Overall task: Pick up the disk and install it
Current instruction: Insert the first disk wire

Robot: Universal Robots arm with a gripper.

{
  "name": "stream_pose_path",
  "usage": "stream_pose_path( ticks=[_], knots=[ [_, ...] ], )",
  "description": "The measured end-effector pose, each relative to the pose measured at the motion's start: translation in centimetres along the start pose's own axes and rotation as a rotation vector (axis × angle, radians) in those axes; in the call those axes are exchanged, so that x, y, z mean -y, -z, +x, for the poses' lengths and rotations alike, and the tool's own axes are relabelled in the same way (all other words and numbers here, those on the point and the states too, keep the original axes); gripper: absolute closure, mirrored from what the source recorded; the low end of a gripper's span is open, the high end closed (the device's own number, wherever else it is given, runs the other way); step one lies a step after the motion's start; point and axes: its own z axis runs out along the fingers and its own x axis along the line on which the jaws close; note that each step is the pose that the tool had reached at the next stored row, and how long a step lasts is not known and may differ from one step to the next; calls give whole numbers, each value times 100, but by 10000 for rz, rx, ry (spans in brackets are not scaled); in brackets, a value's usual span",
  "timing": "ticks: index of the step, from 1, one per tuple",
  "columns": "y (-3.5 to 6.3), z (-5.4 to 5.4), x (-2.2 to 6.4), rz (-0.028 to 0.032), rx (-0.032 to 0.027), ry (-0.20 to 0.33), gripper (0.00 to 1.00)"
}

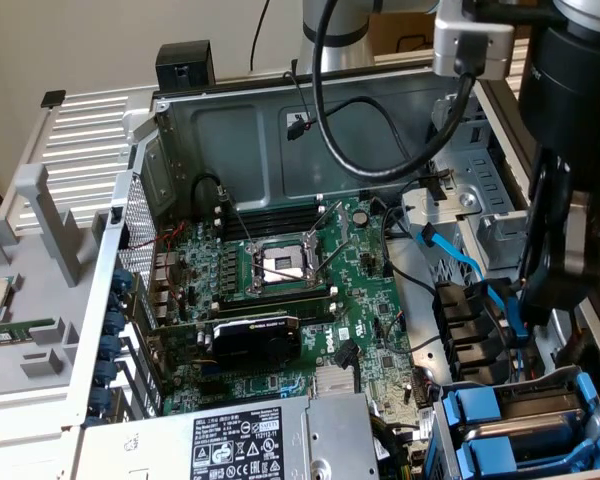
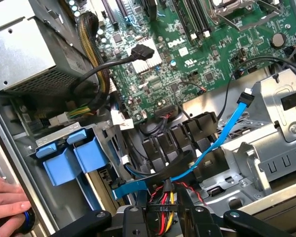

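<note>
Wrist view cuts the gripper (image 2: 165,224) off at the picture's edge. Its black links show, with a bundle of red, yellow and black wires (image 2: 166,210) running between them, and I cannot tell whether it is open or closed on that bundle. A blue flat cable (image 2: 222,133) loops just past the bundle, and its plug end is raised over silver sheet metal. Two blue plastic frames (image 2: 59,165) stand side by side in a bay beside the power supply (image 2: 24,54). Their faces are hidden behind their front handles and no label can be read, so I cannot make out which of them, if either, carries the disk. A person's hand (image 2: 5,202) comes in at a corner, curled on something dark with a blue ring that is too cut off to name. From the exterior view, the gripper hangs at the exterior view's right, over the blue cable. Its tip is dark against dark parts and hard to separate from them. The blue frames lie in the near right corner of the case (image 1: 280,130), below the gripper and apart from it, partly cropped, with grey slabs between their blue ends. The motherboard (image 1: 290,280) lies in the middle.
</note>
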Motion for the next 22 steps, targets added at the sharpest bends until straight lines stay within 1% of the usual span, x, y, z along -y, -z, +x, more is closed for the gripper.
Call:
stream_pose_path(
  ticks=[3, 6, 7, 9, 11, 12, 18, 22],
  knots=[
    [8, 17, -36, 29, -11, -9, 65],
    [11, 27, -59, 83, -33, -36, 65],
    [12, 29, -63, 108, -40, -47, 65],
    [17, 31, -68, 168, -73, -74, 65],
    [23, 33, -71, 245, -112, -108, 65],
    [27, 34, -73, 273, -123, -125, 65],
    [39, 44, -95, 377, -122, -250, 65],
    [48, 45, -99, 476, -138, -356, 65]
  ],
)
